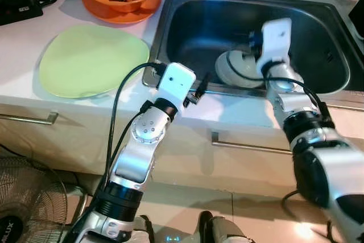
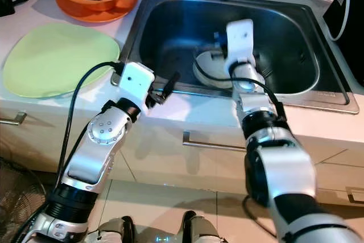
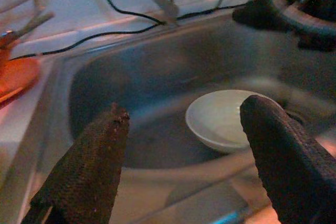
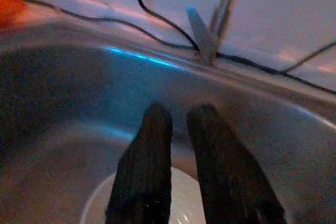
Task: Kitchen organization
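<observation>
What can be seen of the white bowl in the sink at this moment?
The white bowl is small, round and glossy, ceramic by its look, and seems empty. It lies on the bottom of the steel sink, near the front wall, upright or slightly tilted. The right gripper hangs well above it with its fingers close together; they do not touch it. The left gripper is open at the sink's front edge.
</observation>
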